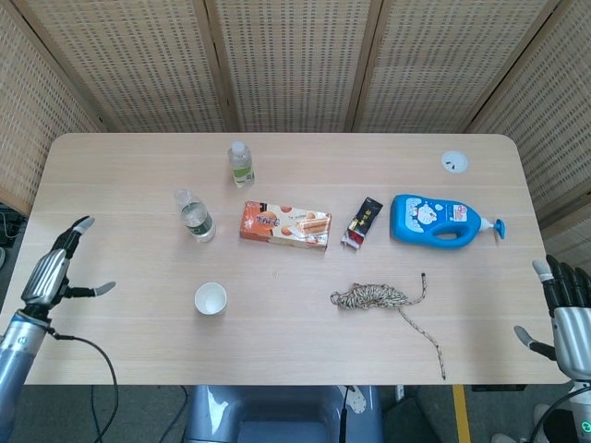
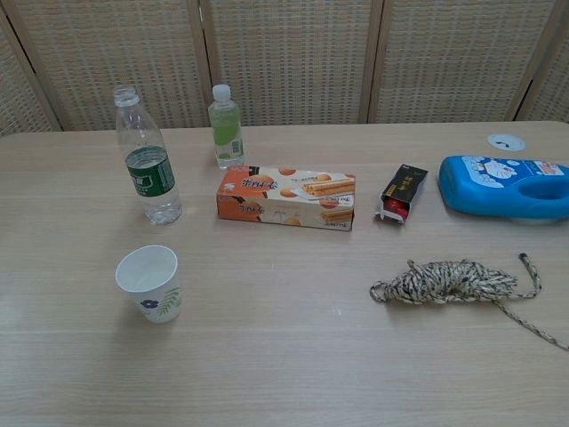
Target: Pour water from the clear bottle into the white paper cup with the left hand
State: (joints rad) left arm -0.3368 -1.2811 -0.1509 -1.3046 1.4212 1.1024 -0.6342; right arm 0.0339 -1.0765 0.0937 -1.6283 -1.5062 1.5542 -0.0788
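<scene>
The clear bottle [image 1: 195, 216] stands upright, cap off, at centre left of the head view. The white paper cup [image 1: 211, 299] stands upright below it, near but apart. The left hand [image 1: 57, 268] is over the surface [image 1: 277, 351] at the left edge, fingers spread, holding nothing, well apart from both. The right hand [image 1: 565, 309] sits at the lower right corner, off the surface edge, fingers spread and empty. A biscuit box [image 1: 285, 225] lies right of the bottle.
</scene>
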